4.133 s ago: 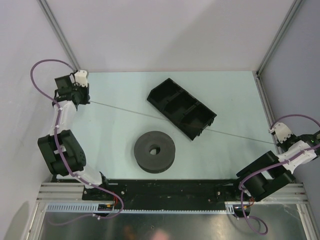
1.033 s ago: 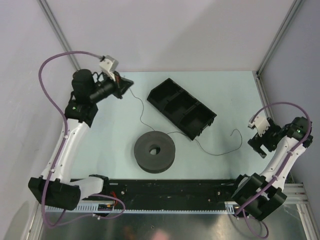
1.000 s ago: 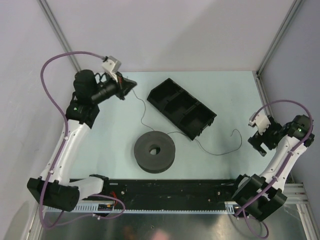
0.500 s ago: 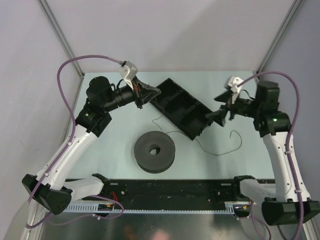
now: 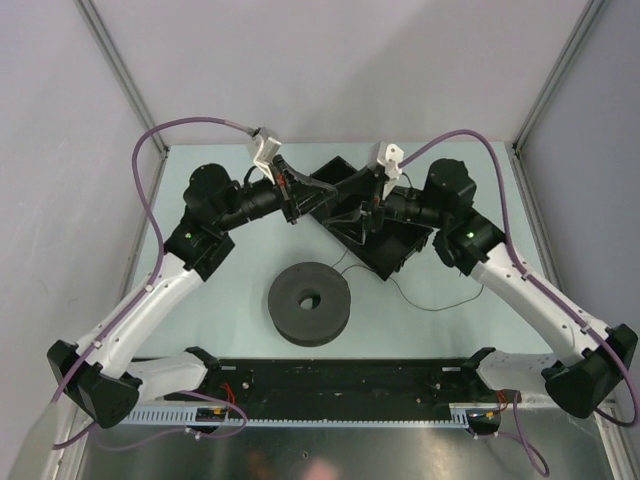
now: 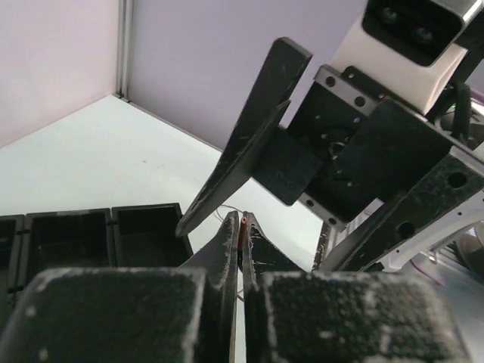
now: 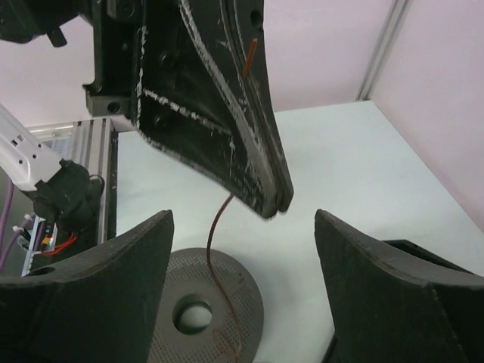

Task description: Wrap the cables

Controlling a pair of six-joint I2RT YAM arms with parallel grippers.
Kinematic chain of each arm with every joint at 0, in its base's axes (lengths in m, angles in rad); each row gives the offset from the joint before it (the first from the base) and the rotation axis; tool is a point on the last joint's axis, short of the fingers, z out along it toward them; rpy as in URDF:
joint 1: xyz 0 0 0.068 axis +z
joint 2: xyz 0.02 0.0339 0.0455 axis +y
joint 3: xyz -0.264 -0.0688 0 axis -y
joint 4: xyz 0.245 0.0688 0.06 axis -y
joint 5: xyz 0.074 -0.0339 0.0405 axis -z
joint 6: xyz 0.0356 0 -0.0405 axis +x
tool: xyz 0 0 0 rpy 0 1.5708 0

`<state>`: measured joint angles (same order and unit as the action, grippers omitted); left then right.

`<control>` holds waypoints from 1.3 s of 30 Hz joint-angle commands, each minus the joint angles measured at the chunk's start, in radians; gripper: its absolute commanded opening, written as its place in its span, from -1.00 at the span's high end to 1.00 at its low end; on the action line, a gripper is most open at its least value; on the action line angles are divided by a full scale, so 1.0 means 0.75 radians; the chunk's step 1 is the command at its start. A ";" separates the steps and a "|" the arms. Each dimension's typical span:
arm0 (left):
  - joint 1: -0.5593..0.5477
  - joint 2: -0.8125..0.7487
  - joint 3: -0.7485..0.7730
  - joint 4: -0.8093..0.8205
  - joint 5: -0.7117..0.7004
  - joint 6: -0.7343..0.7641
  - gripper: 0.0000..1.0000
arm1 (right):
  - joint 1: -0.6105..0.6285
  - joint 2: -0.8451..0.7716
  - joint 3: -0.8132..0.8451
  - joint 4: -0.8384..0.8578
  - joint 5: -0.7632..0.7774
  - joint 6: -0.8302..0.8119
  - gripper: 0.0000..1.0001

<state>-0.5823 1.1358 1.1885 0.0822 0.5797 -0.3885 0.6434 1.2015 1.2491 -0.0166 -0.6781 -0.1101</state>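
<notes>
left jaws: pinched tight on the reddish end of the cable (image 7: 212, 253), up over the tray (image 5: 396, 262) | right jaws: spread wide, gripping nothing, straddling the left tips | cable: hangs down by the spool (image 5: 309, 303), then trails right across the desk (image 5: 480, 200)

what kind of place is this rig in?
Probably a robot lab test cell: plain walls on aluminium frame posts box in a pale table holding staged props: a dark grey round flanged spool, a black compartmented plastic tray, a thin dark wire.
</notes>
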 commanded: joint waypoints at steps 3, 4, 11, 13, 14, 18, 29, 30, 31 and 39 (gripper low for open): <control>-0.040 -0.042 -0.019 0.068 -0.040 -0.060 1.00 | 0.084 0.044 -0.005 0.229 0.078 0.082 -0.32; -0.042 -0.041 -0.018 0.068 -0.042 -0.062 1.00 | 0.093 0.051 -0.005 0.229 0.076 0.083 -0.22; -0.043 -0.056 -0.027 0.052 -0.079 -0.029 0.99 | 0.106 0.047 -0.018 0.164 0.102 0.046 0.91; -0.041 -0.067 -0.022 0.012 -0.091 0.004 0.82 | 0.087 0.035 -0.028 0.140 0.113 0.051 0.98; -0.036 -0.075 -0.019 -0.011 -0.090 0.022 0.66 | 0.073 0.028 -0.033 0.128 0.114 0.057 0.99; 0.058 -0.119 -0.040 -0.080 0.002 0.056 -0.10 | -0.006 -0.002 -0.058 0.075 0.100 0.066 1.00; 0.559 -0.043 -0.185 -0.754 0.397 0.580 -0.98 | -0.455 -0.071 -0.072 -0.097 -0.039 -0.008 1.00; 0.575 -0.008 -0.198 -0.811 0.393 0.651 -0.98 | -0.502 -0.078 -0.071 -0.106 -0.054 -0.020 1.00; 0.584 0.030 -0.207 -0.862 0.383 0.714 -0.99 | -0.546 -0.084 -0.072 -0.117 -0.068 -0.029 1.00; 0.593 0.446 -0.189 -1.063 0.359 0.985 -0.99 | -0.801 -0.141 -0.098 -0.120 -0.147 0.071 1.00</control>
<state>-0.1440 1.3636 1.0302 -0.5991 0.8101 0.1806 0.0837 1.1465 1.1908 -0.1123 -0.7345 -0.0948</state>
